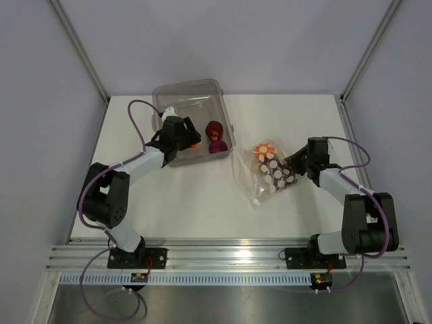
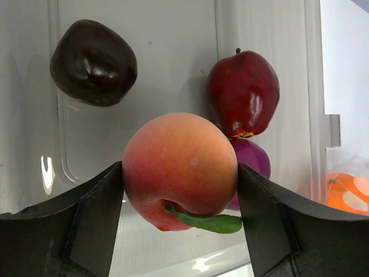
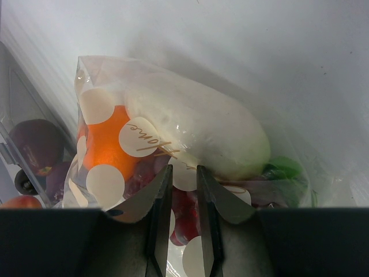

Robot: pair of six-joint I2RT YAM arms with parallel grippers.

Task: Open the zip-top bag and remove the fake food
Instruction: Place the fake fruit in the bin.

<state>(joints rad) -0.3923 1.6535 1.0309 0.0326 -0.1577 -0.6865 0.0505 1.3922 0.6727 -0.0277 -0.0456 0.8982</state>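
My left hand [image 1: 183, 140] grips a round peach-orange plastic peach [image 2: 180, 167] over the rigid clear rectangular plastic bin [image 1: 202, 89]. Right of the bin, my right hand [image 3: 183, 171] hovers part open over the clear white-dotted soft plastic bag [image 3: 98, 104], orange piece [image 3: 106, 141] and white oval piece [image 3: 196, 127] inside.

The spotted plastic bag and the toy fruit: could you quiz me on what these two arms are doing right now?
1. True or false: the left claw holds the round peach-coloured plastic fruit.
2. What does the right claw pinch? A: a yellow banana. B: the clear soft plastic bag with white dots. C: nothing.
3. Apart from the held fruit, how many pieces does the left wrist view show in the rigid clear rectangular plastic bin?
Key: 1 true; 2 C; 3 three: a dark red apple, a purple piece, a dark glossy piece.
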